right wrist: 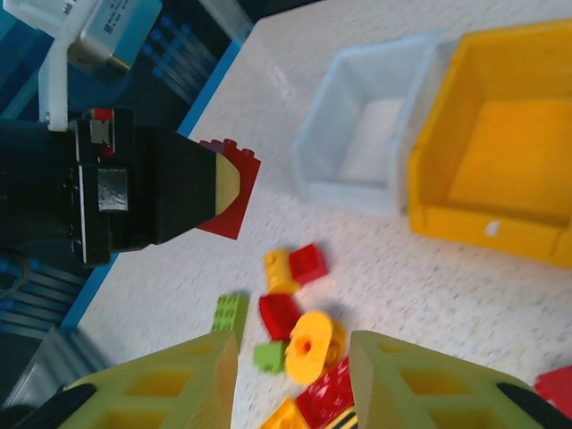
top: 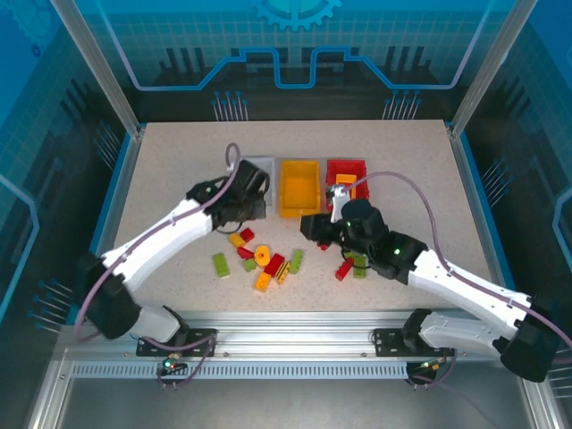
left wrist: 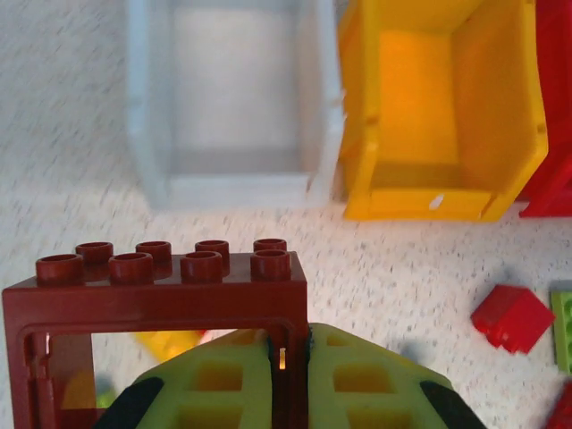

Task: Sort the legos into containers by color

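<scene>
Over speckled tabletop (top: 179,179) our left gripper (left wrist: 289,353) pinches the seemingly light, rigid red frame (left wrist: 161,299) by its upright; right gripper (right wrist: 293,349) gapes.

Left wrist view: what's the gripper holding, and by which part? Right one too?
Left gripper holds the dark red frame brick, jaws shut on the frame's upright post at the right in that view. Right gripper is open, holding nothing.

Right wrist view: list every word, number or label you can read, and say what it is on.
No text can be read.
The silver box at top left has a printed label, too small and blurred to read.
</scene>
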You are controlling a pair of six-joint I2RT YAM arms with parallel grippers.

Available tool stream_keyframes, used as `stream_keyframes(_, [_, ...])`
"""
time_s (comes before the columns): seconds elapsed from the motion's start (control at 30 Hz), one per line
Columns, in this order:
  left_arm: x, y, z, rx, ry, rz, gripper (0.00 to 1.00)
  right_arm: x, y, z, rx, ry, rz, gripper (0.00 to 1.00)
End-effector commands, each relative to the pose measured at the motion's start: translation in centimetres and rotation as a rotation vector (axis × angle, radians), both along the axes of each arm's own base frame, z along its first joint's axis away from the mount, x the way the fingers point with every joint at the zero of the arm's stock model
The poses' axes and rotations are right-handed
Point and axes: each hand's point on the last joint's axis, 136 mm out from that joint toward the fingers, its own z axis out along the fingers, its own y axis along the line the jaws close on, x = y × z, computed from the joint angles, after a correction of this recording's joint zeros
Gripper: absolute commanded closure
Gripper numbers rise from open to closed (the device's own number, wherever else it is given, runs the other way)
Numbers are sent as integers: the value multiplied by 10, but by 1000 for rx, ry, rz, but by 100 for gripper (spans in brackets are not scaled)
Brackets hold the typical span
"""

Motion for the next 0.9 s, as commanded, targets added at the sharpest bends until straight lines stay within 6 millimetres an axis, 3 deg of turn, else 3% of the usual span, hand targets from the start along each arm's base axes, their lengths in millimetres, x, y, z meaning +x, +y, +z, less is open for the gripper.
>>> stream_keyframes(0.0, [43, -15, 1, 2, -10, -155, 100, 23, 3, 12, 14, 14, -22, 61])
stream_keyframes(0.17, [97, -14, -17, 9, -1, -160, 100, 51, 5, 7, 26, 76, -55, 61])
stream_keyframes(0.33, [129, 3, -42, 33, 52, -107, 100, 58, 8, 3, 24, 95, -55, 61])
stream_keyframes(0.57, [147, 3, -73, -12, 100, -82, 100, 58, 8, -9, 9, 121, -58, 61])
stream_keyframes(0.87, [160, 2, -94, -25, 119, -40, 100, 57, 6, -21, -5, 150, -64, 60])
